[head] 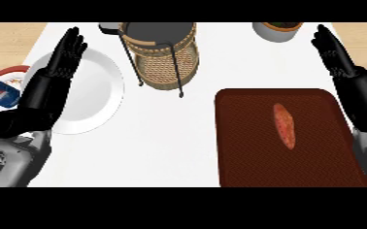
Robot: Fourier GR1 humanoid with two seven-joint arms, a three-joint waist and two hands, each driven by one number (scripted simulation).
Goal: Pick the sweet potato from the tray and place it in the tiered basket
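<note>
A reddish-orange sweet potato (284, 124) lies lengthwise on the dark brown tray (243, 155) at the right of the head view. The woven tiered basket (159, 56) on a black wire stand is at the top centre, left of the tray. My right hand (335, 56) stays open with fingers up at the right edge, above the tray's far corner and apart from the sweet potato. At the left, my left hand (61, 65) is open with fingers up, over a white plate. Neither hand holds anything.
A white plate (97, 94) lies at the left under my left forearm. A red-rimmed object (13, 85) shows at the left edge. A grey bowl (276, 30) sits at the top right. A dark object (109, 27) lies behind the basket.
</note>
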